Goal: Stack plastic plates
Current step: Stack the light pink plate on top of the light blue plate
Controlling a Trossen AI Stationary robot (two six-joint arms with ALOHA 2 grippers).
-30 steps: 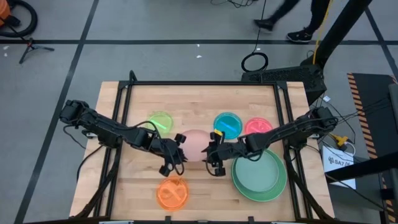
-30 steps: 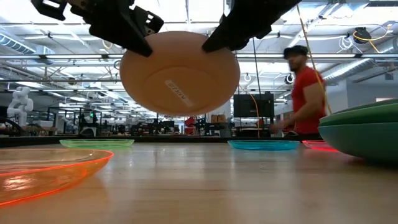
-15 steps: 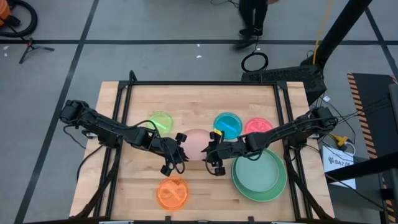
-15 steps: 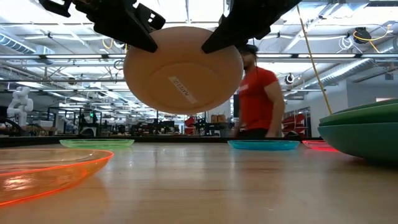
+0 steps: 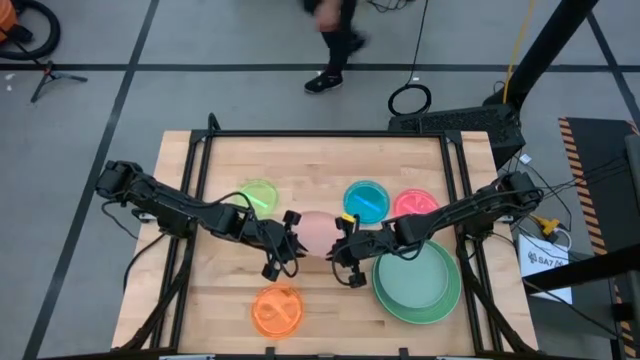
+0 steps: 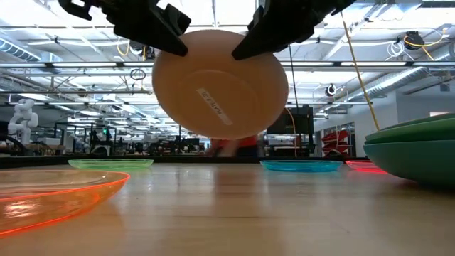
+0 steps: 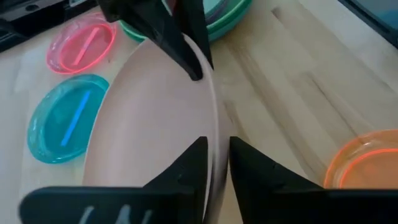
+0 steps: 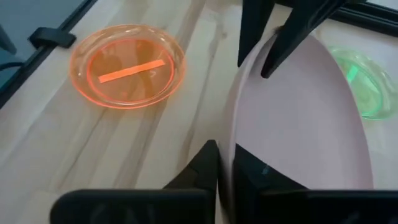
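Observation:
A pink plastic plate [image 5: 315,232] hangs in the air over the table's middle, tipped steeply with its labelled underside [image 6: 220,84] toward the near edge. My right gripper [image 8: 225,152] is shut on its right rim. My left gripper [image 7: 216,146] is at the opposite rim, its fingers a little apart on either side of the edge. On the table lie small translucent plates: yellow-green [image 5: 258,195], blue [image 5: 366,200], red [image 5: 414,203] and orange [image 5: 277,308]. At the right, large green and teal plates [image 5: 417,280] lie stacked. My right gripper pinches the pink plate's rim [image 8: 229,134] on its right side between its two fingers, one on each face. The fingers come from the table's right, slanting down. The plate is lifted clear of the table and steeply tilted. My left gripper: I cannot tell whether either finger touches the rim [image 7: 216,124].
Black rails [image 5: 195,200] run along the table's left and right sides. Bare wood [image 5: 330,320] lies between the orange plate and the large stack. A person walks on the floor beyond the far edge [image 5: 335,40].
The pink plate has shifted a little toward the table's right and turned slightly, staying clear of the table between the two grippers. Behind the table, a person has walked across the room.

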